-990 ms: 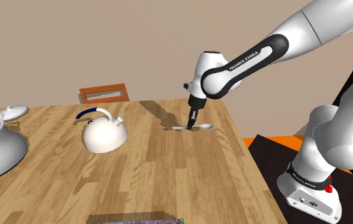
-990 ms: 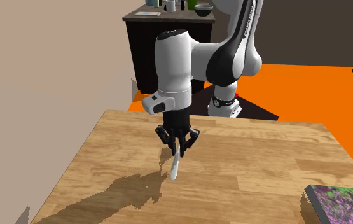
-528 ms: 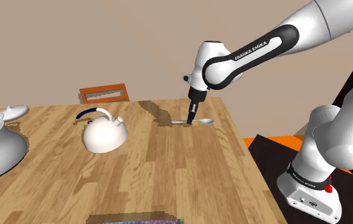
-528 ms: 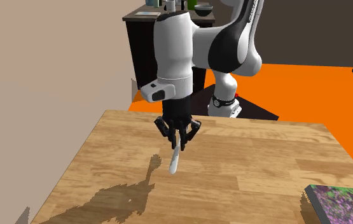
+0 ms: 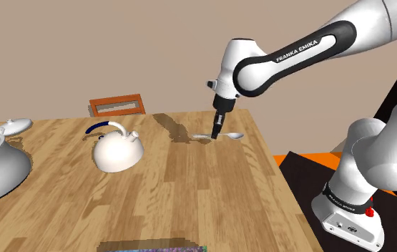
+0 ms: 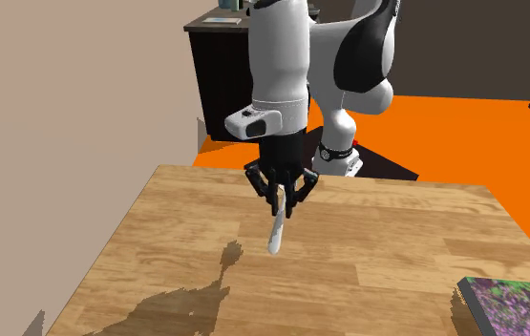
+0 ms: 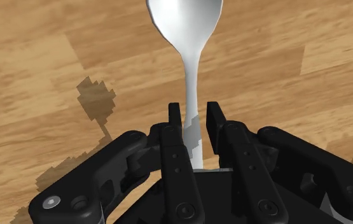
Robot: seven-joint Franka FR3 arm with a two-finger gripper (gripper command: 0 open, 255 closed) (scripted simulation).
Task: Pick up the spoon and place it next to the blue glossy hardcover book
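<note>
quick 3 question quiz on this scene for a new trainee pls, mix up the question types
1. True or false: the gripper is shut on the handle of the spoon.
2. In the shoulder view, what stands on the table to the left of the spoon? A) a white kettle B) a red mug C) a green bottle
3. In a word or two: is the spoon lying on the table or held clear of it?

Key
1. True: both fingers clasp the handle.
2. A
3. Held clear: its shadow falls apart from it on the wood.
</note>
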